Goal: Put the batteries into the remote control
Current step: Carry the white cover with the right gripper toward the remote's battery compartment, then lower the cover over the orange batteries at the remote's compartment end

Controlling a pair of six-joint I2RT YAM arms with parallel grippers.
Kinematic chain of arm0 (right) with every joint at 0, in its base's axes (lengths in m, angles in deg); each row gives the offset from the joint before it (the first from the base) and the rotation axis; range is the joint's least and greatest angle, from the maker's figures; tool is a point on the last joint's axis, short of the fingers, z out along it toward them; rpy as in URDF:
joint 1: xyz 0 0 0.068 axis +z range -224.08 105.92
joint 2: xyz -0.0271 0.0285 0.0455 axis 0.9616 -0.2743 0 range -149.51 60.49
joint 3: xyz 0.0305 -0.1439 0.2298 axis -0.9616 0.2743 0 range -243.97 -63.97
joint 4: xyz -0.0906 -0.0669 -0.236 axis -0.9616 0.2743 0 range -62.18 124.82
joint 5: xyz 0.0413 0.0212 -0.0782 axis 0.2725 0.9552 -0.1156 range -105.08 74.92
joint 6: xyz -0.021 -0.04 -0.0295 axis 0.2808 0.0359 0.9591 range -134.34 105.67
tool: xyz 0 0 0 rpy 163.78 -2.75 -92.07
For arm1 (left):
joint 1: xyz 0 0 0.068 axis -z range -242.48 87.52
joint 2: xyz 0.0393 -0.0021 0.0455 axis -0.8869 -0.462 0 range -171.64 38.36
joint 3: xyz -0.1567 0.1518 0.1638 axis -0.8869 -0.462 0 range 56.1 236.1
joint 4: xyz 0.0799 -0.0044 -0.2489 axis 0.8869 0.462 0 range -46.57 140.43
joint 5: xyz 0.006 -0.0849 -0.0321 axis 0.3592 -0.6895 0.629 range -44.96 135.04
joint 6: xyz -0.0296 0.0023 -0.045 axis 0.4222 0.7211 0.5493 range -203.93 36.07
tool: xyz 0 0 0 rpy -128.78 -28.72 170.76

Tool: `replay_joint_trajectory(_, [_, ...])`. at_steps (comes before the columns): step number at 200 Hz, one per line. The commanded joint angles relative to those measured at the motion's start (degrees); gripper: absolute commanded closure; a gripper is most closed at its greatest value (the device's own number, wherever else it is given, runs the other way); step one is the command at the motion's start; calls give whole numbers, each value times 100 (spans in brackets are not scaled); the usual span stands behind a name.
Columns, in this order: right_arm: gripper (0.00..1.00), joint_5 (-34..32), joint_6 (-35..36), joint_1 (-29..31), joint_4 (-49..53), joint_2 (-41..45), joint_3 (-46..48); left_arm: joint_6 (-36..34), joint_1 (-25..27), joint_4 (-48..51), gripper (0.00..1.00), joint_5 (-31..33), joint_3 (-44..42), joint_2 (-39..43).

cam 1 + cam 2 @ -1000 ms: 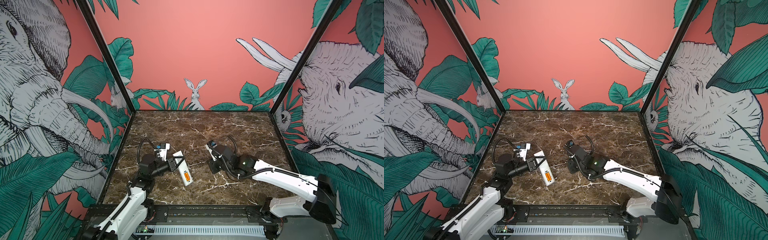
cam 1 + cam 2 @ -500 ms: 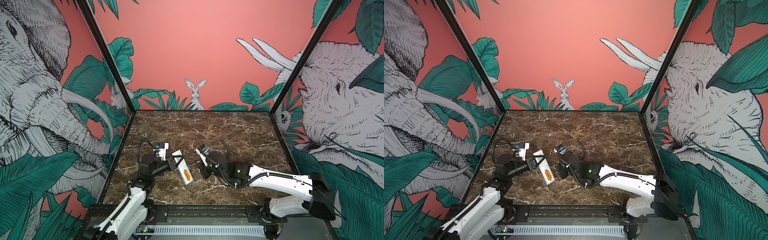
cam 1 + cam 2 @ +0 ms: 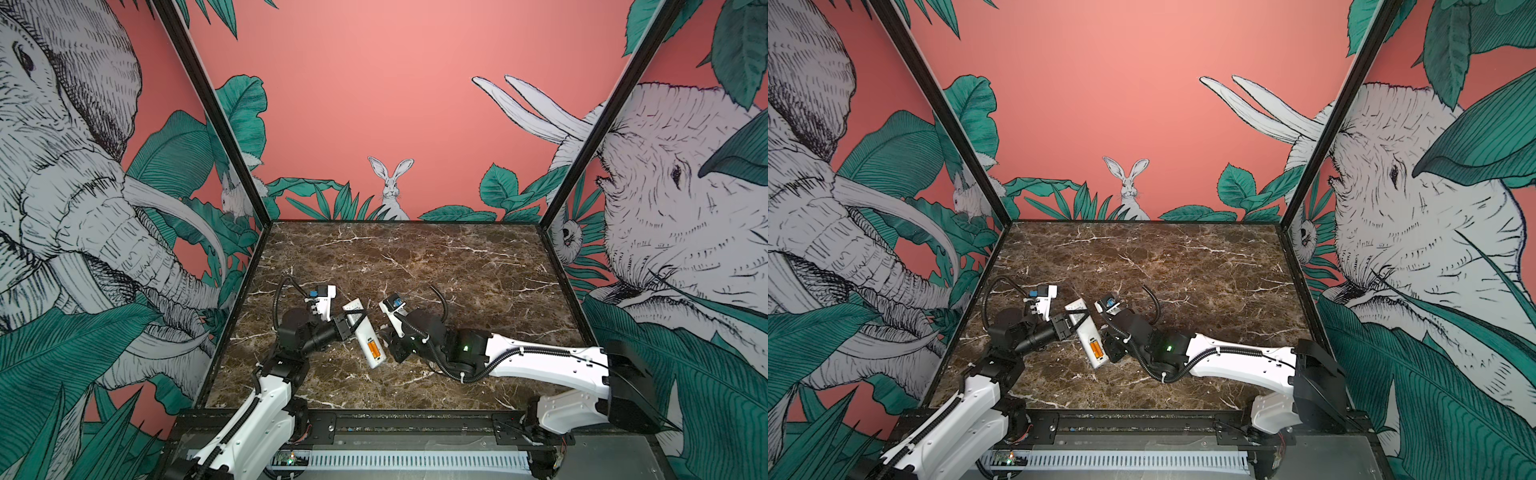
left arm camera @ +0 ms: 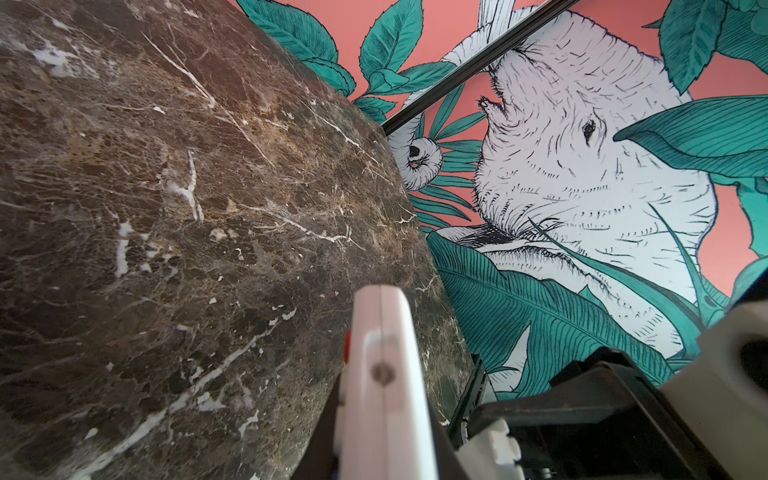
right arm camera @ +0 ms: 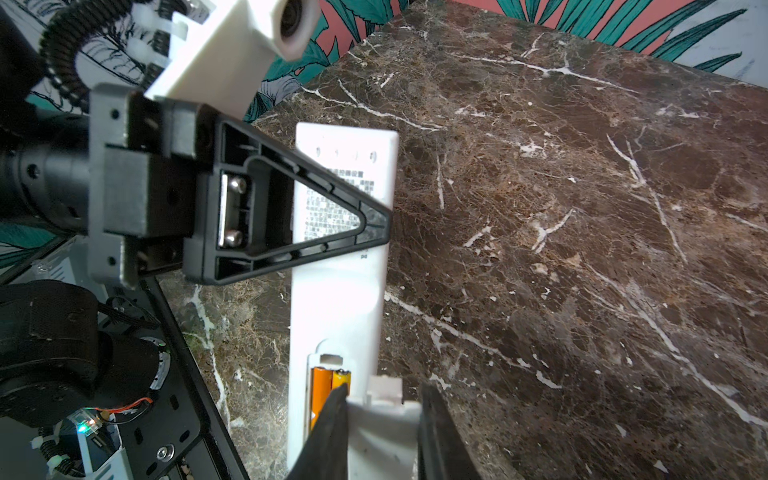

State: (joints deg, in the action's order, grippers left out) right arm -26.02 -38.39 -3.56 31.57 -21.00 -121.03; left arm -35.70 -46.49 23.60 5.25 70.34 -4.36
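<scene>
The remote control [image 3: 360,328] [image 3: 1082,326] lies back-up over the marble, slanting toward the front. My left gripper [image 3: 352,321] [image 3: 1074,321] is shut on its far end; in the left wrist view the remote's edge [image 4: 386,374] runs out from between the jaws. The compartment at its near end is open, with two orange batteries [image 5: 330,384] [image 3: 374,348] [image 3: 1096,348] side by side inside. My right gripper [image 5: 380,392] [image 3: 390,349] is shut on a white battery cover [image 5: 380,428], held just beside the compartment, one finger [image 5: 328,415] overlapping the batteries.
The brown marble table [image 3: 457,270] is walled by printed panels on three sides. A black rail [image 3: 374,419] runs along the front edge. Both arms meet left of centre near the front; the left arm's finger [image 5: 299,216] crosses the remote's label.
My right arm has swung left and toward the front, bringing the white cover up to the remote's open end. The left arm and remote have stayed put.
</scene>
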Motion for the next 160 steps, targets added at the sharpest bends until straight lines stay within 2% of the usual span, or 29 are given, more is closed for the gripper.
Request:
replay_joint_trajectory(1, [90,-57,-125,84,-294,-119,-210,46,16,-161,100,13,68,144])
replay_joint_trajectory(160, [93,-250,-452,348,-462,-262,-138,84,10,-121,100,85,18,198])
